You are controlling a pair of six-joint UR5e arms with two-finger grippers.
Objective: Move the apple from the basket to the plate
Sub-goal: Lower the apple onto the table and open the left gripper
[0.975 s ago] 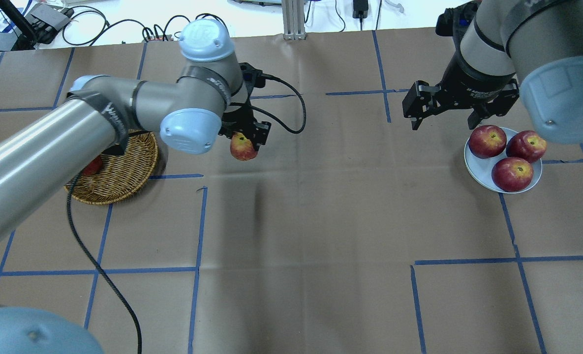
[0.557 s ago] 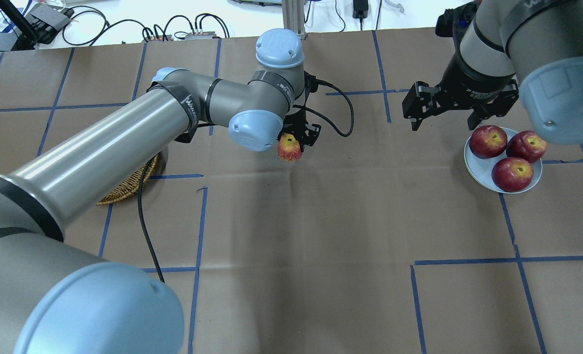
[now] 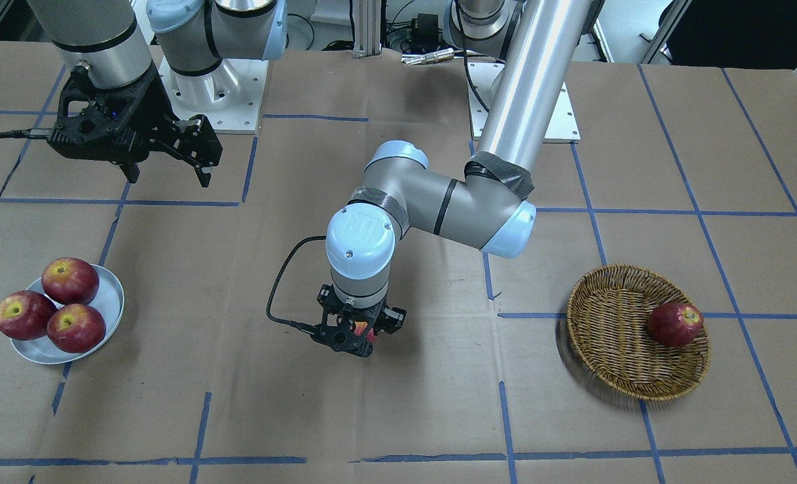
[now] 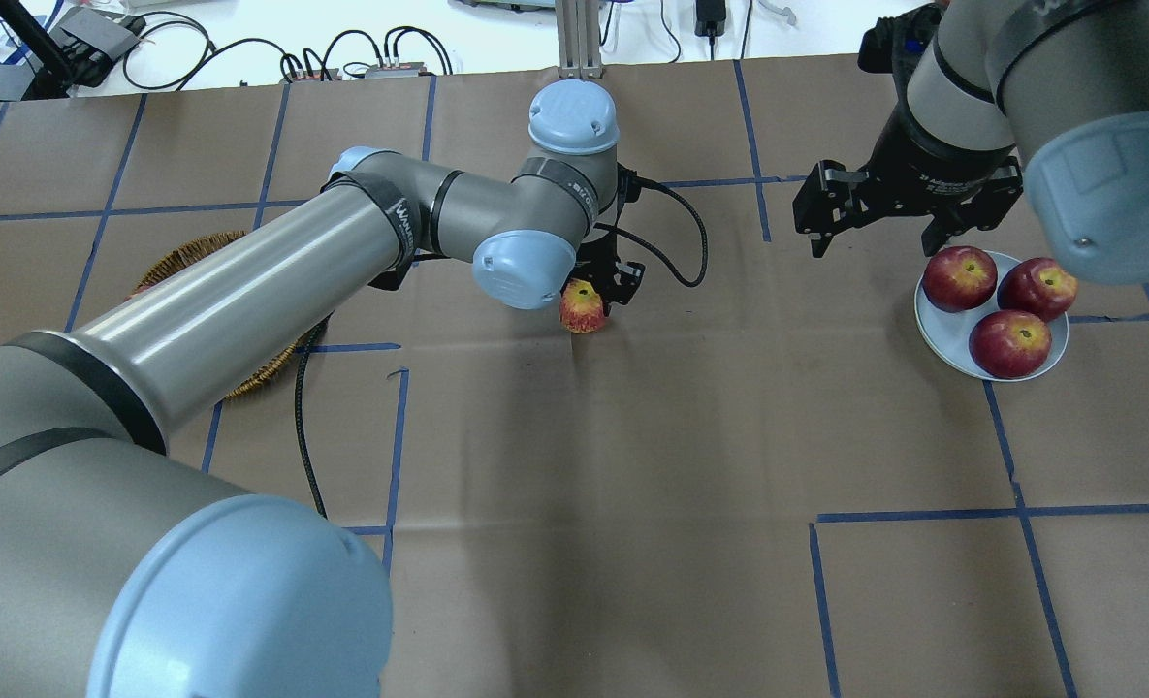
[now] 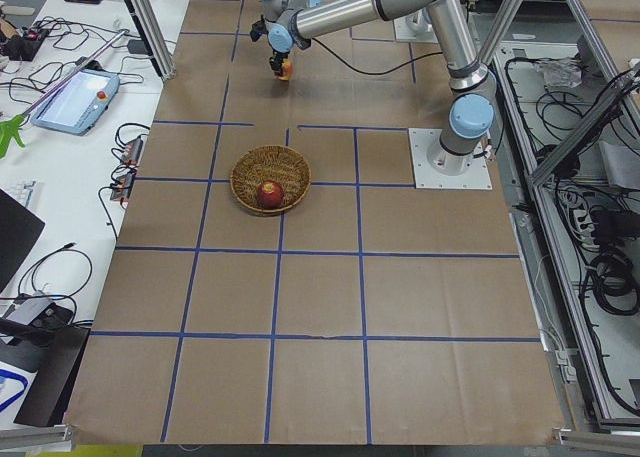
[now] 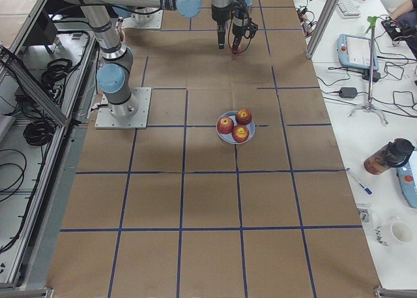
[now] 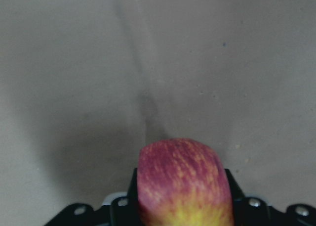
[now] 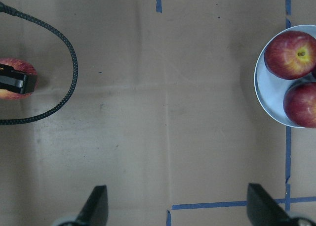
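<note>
My left gripper [image 4: 589, 301] is shut on the apple [image 4: 582, 307], red with a yellow blush, and holds it low over the middle of the table. The apple fills the bottom of the left wrist view [image 7: 182, 181] and shows at the left edge of the right wrist view [image 8: 11, 65]. The wicker basket [image 3: 613, 356] stands far to the left in the overhead view, with one dark-red apple [image 3: 674, 324] in it. The pale blue plate [image 4: 942, 337] at the right holds three dark-red apples. My right gripper [image 4: 877, 242] hangs open and empty just left of the plate.
The left arm's black cable [image 4: 676, 242] loops beside its wrist. Blue tape lines [image 4: 923, 515] cross the brown paper. Cables and boxes [image 4: 99, 39] lie beyond the table's far edge. The left arm covers most of the basket in the overhead view.
My left arm has carried the apple to the right, from beside the basket to the table's middle, and a little lower. The right arm has not moved.
</note>
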